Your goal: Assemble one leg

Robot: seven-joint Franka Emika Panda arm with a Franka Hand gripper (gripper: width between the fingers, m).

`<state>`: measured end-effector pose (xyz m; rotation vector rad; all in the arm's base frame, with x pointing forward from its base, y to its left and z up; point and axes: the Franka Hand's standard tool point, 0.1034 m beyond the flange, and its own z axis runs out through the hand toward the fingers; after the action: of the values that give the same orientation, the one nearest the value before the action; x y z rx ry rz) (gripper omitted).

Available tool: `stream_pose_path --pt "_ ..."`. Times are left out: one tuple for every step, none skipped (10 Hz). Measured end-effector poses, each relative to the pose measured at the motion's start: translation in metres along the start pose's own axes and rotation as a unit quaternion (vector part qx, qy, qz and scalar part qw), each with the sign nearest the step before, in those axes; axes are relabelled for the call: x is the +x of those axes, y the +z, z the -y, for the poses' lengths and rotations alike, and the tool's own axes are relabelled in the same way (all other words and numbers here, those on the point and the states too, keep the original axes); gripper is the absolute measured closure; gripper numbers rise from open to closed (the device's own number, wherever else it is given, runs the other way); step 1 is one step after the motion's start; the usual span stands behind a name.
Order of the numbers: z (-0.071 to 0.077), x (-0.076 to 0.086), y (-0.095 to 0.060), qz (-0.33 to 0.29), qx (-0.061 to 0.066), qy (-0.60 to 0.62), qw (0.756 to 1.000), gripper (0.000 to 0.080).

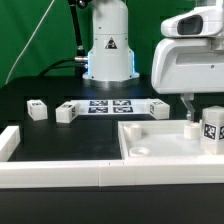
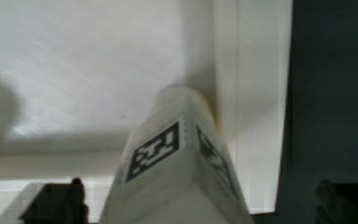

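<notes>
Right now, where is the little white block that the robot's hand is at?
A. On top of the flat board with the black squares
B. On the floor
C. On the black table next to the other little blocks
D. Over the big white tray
D. The hand is at the leg in the big white tray, away from the three loose blocks on the black table.

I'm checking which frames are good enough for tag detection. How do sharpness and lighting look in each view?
Exterior view: evenly lit, soft overall; the marker board tags read clearly against the black table, the white tray is bright with little surface detail. Wrist view: close-up and blurry, the leg fills the lower middle of the frame, its tag smeared and foreshortened, a soft shadow at one side.
</notes>
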<state>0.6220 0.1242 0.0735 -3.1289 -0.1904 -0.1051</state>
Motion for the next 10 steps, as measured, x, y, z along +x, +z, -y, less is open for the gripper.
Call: stream_pose_path --pt "-0.0015 0.0002 0.0000 0.000 -0.002 -0.052 0.999 0.0151" --pt "-0.0024 0.0003 0.0000 0.000 -0.005 -0.084 0.996 0.0151" --pt "-0.0028 0.0003 -0.0001 0.000 -0.007 -0.106 0.994 0.0151" --pt "-0.0043 0.0004 -0.0001 0.001 -0.010 -0.133 0.991 0.0151" --pt "-0.0048 0.0004 -0.0001 0.001 -0.010 -0.133 0.991 0.0238" --pt "-0.0050 0.0004 -0.0001 0.001 -0.010 -0.130 0.991 0.0379" --pt "-0.0051 0.0004 -0.0001 0.001 -0.010 -0.130 0.991 0.0379" --pt "-0.0051 0.0001 0.0002 0.001 -0.010 -0.127 0.992 0.0508" --pt "-0.0053 0.0000 0.0002 0.001 -0.010 -0.116 0.993 0.0508" --pt "-0.0054 0.0000 0.0003 0.001 -0.010 -0.105 0.994 0.0508"
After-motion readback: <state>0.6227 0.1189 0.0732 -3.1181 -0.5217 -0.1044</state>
